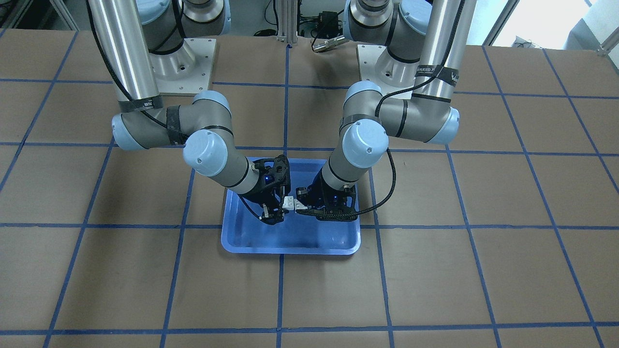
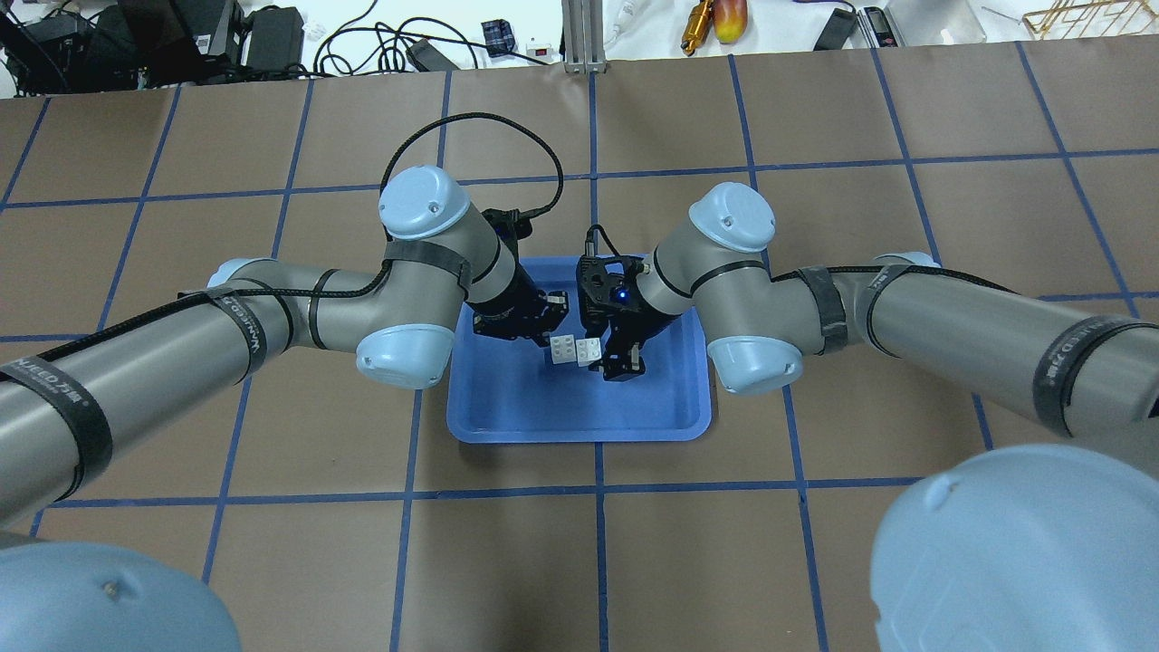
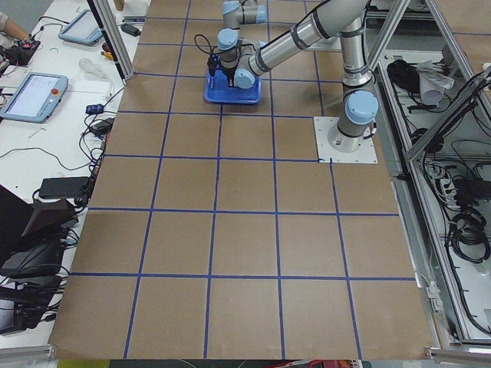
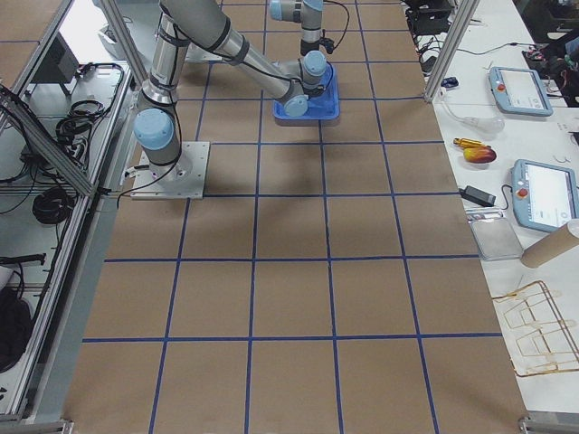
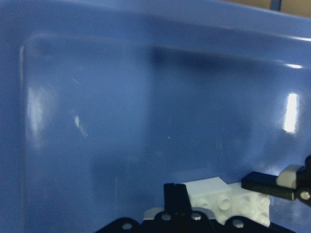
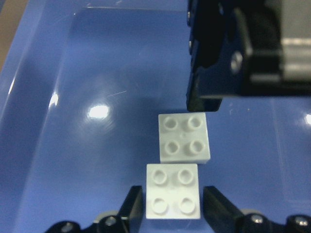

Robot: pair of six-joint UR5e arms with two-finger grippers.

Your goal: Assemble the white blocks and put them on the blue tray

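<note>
The blue tray (image 2: 579, 418) (image 1: 290, 240) lies mid-table with both grippers over it. Two white blocks sit side by side, studs toward the right wrist camera, touching and slightly offset. My right gripper (image 6: 173, 196) (image 2: 617, 364) is open around the nearer block (image 6: 173, 191) (image 2: 589, 351), one finger at each side. The other block (image 6: 184, 137) (image 2: 563, 349) (image 5: 209, 191) sits just past it, with its sides free. My left gripper (image 2: 546, 323) (image 5: 175, 190) is shut, holds nothing, and its black tip stands at that block's far edge.
Brown table (image 2: 272, 507) marked with a blue tape grid. Cables and tools lie along the far edge (image 2: 706, 18). Teach pendants (image 4: 547, 194) rest on the side bench. Both arms' wrists (image 2: 407, 349) (image 2: 756, 362) hang just outside the tray's short sides.
</note>
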